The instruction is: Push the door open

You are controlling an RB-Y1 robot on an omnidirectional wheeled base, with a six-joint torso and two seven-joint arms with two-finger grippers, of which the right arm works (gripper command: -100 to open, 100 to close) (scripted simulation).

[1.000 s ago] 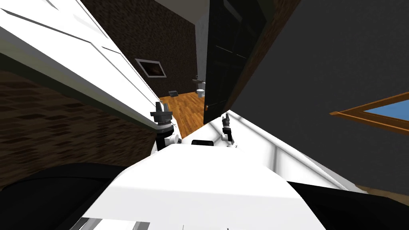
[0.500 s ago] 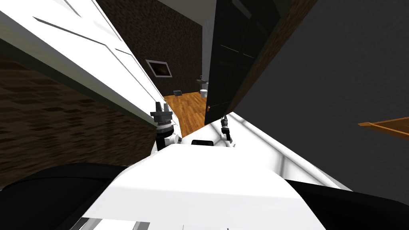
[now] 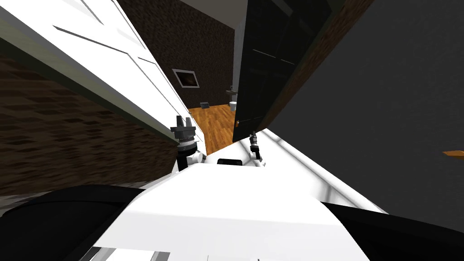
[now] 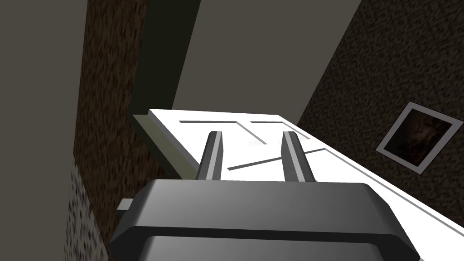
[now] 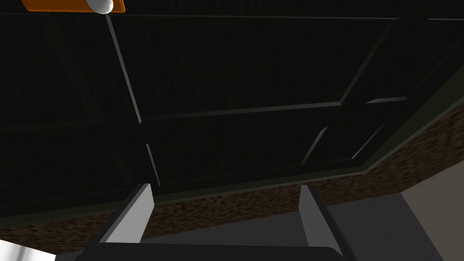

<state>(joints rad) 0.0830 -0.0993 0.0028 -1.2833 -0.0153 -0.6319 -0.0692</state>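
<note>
Pushing step, I judge: the right gripper [image 3: 253, 136], spread wide and empty, nears the dark panelled door [image 3: 260, 63] at one o'clock and must press forward next.

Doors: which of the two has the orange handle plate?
The dark panelled door facing the right hand; its orange plate carries a pale knob. The other door, by the left hand, is white.
</note>
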